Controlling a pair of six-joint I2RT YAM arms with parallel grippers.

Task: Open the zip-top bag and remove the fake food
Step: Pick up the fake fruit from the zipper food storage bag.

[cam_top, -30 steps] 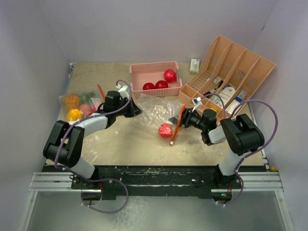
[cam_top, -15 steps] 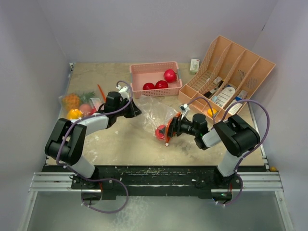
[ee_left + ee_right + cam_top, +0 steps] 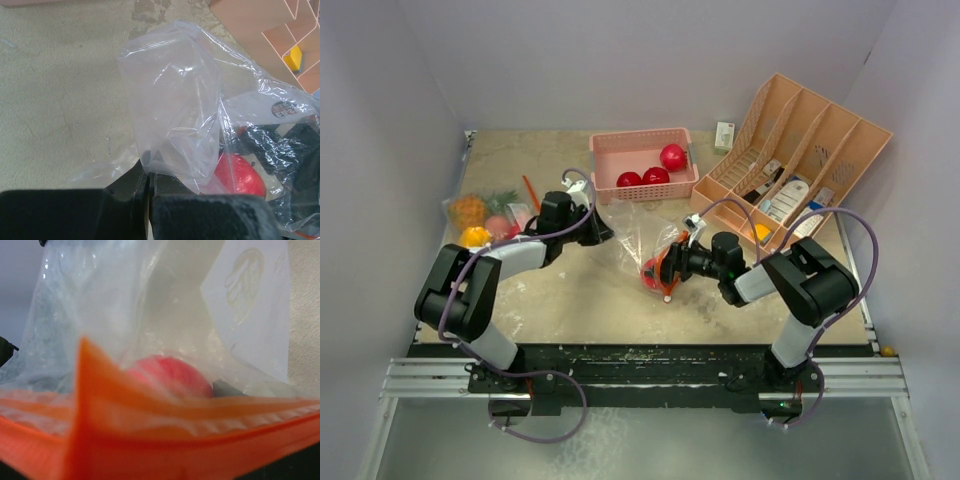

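Though light, hard and slick enough to squirt free, lies as red fake fruit (image 3: 240, 175) inside the limp zip-top bag (image 3: 170, 100) on the bench (image 3: 570, 290), best taken across its middle by right claw (image 3: 665, 268), seemingly spread at the orange zip (image 3: 150, 440), left claw (image 3: 149, 182) pinching bag film.

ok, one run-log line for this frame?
phase: emptying bag | left tool: shut on zip-top bag | right tool: open, at bag's orange zip edge | red fruit: inside bag, not yet out
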